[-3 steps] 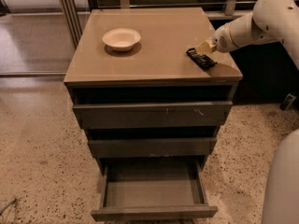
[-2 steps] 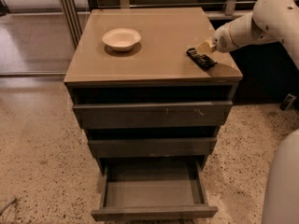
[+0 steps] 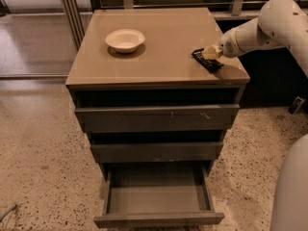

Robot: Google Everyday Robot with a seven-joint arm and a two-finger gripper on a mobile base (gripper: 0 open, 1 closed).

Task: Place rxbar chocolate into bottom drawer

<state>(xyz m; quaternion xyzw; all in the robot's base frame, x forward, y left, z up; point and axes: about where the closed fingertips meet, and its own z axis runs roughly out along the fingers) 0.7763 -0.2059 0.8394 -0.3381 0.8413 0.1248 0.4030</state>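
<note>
Up on the bench, claw meets bar; bottom drawer stands open below

The white arm [image 3: 260, 30] reaches in from the right edge of the view; its claw [image 3: 211, 53] sits low over the front right part of the bench [image 3: 168, 57], its pale tip against the rxbar chocolate [image 3: 211, 65]; whether the claw is apart or clamped on the bar I cannot tell.

The rxbar chocolate lies flat on the bench top, a small black rectangle turned at a slant, close to the right edge and near the front right corner; its near end shows clear of the claw, while its far end is partly covered by it. Well apart from the bar, toward the back left of the bench, a white bowl [image 3: 125, 39] stands upright.

Under the bench top three drawers are stacked. The upper drawer front [image 3: 156, 118] is wide and grey, with a few pale scratches toward its right side and a dark gap above it; the middle drawer front [image 3: 156, 152] is narrower, again with a dark gap above. The bottom drawer [image 3: 159, 198], narrowest of the three, is pulled out toward the camera; its grey inner floor lies in plain sight, and its flat front bears no handle.

A speckled floor [image 3: 43, 167] surrounds the unit; a rounded white robot body [image 3: 291, 191] fills the lower right corner.
</note>
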